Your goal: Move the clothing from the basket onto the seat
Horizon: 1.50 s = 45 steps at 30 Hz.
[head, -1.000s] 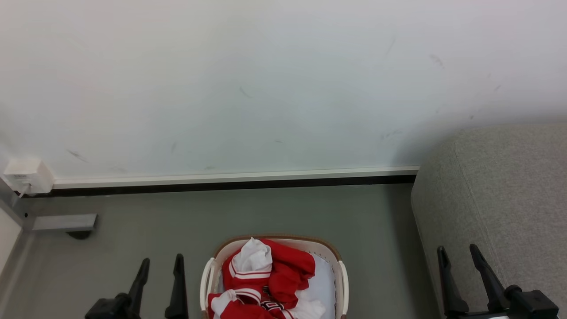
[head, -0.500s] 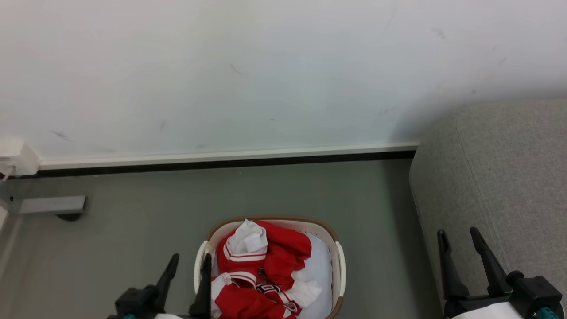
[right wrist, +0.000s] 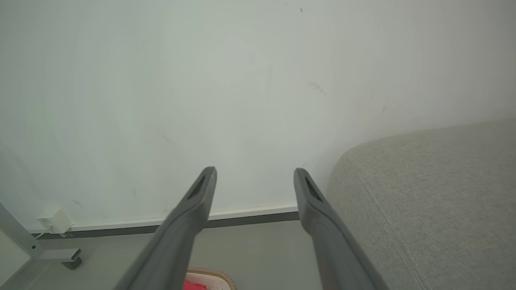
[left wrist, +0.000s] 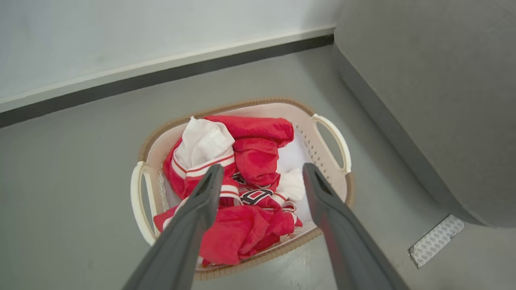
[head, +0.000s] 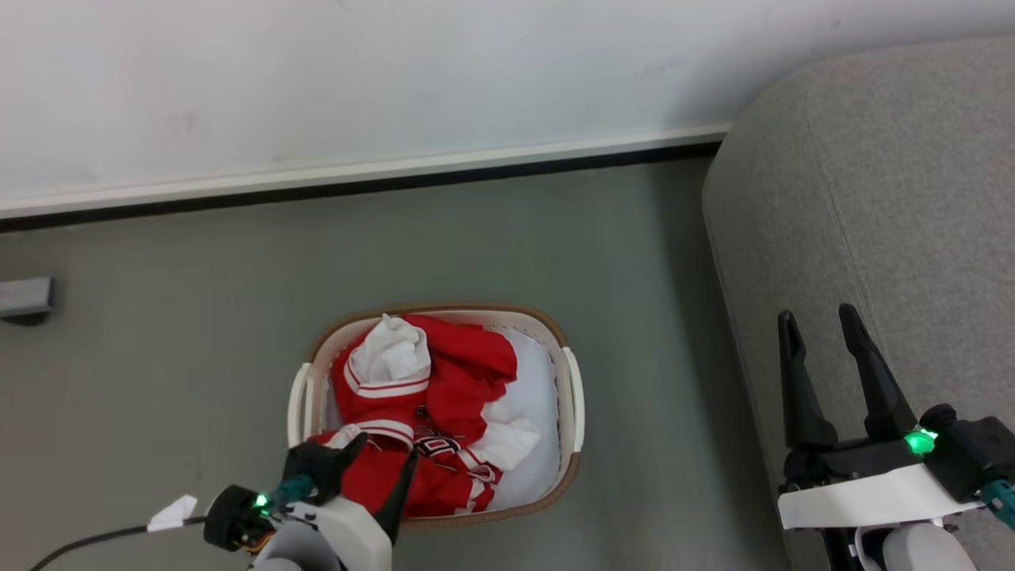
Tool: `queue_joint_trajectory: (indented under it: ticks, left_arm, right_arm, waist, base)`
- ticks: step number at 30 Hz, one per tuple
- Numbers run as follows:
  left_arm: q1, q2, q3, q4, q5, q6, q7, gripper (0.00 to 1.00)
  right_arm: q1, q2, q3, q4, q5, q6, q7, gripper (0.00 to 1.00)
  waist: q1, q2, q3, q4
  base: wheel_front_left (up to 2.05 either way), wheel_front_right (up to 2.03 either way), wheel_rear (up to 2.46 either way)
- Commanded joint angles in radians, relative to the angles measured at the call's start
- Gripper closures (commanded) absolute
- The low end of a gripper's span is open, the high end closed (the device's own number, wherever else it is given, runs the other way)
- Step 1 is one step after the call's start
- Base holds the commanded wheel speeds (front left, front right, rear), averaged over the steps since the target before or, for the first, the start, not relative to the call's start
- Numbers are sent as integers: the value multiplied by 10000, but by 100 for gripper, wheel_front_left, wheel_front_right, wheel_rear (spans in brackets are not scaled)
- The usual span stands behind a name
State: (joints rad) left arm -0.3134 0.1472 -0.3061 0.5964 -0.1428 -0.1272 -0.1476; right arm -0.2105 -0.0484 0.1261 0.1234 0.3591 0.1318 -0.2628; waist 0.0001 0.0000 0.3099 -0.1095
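All the clothing (head: 468,373) lies in the basket (head: 573,400), none on the seat (head: 888,198); my left gripper (head: 381,454) hangs above the basket, released and empty.

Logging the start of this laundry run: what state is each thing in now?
clothing: crumpled heap inside the basket, ungripped.
basket: upright on the floor, loaded.
seat: no clothing on its visible part.
left gripper: open over the clothing, holding nothing.
right gripper: open by the seat's edge, holding nothing.
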Motion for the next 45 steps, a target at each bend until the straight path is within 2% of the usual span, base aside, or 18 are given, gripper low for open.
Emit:
queue_joint_trajectory:
  ticks: [1,12,21,30,40,41,43,45]
  left_arm:
    - [-305,237,-190,271,89,-35,271,0]
    - [-1330,1171,-1505,1315,-177,-17,1479,0]
    - [-1869,1575,-1792,1923,-95,-18,1970,0]
    - [-2311,2023,-1976,2170,273,341,2126,0]
    - [-2907,2298,-2177,2528,483,405,2244,0]
    - [-2977,2302,-2209,2566,505,404,2241,23]
    - [-3059,2267,-2266,2651,473,369,2281,100]
    - [-3152,2228,-2331,2752,453,330,2282,100]
  right_arm:
    - [-188,-42,56,-122,152,-21,-32,0]
    - [-695,-33,56,-529,749,-21,-21,0]
    - [-959,-33,88,-718,1091,-21,-21,0]
    - [-1157,-33,137,-859,1253,-21,-19,0]
    - [-1311,-33,232,-964,1356,-21,-19,0]
    - [-1335,-33,234,-970,1357,-21,-21,0]
    - [-1370,-33,233,-961,1352,-21,-21,0]
    - [-1387,-35,213,-934,1341,-21,-21,0]
  waist:
    - [-1,0,635,-491]
    - [-1,0,1807,-1224]
    - [-1,0,2546,-1583]
    - [-1,0,3082,-1771]
    - [-1,0,3686,-1859]
    - [-1,0,3725,-1864]
    - [-1,0,3772,-1871]
    - [-1,0,3786,-1877]
  base:
    - [0,0,0]
    - [0,0,0]
    - [0,0,0]
    - [0,0,0]
    - [0,0,0]
    - [0,0,0]
    - [0,0,0]
    - [0,0,0]
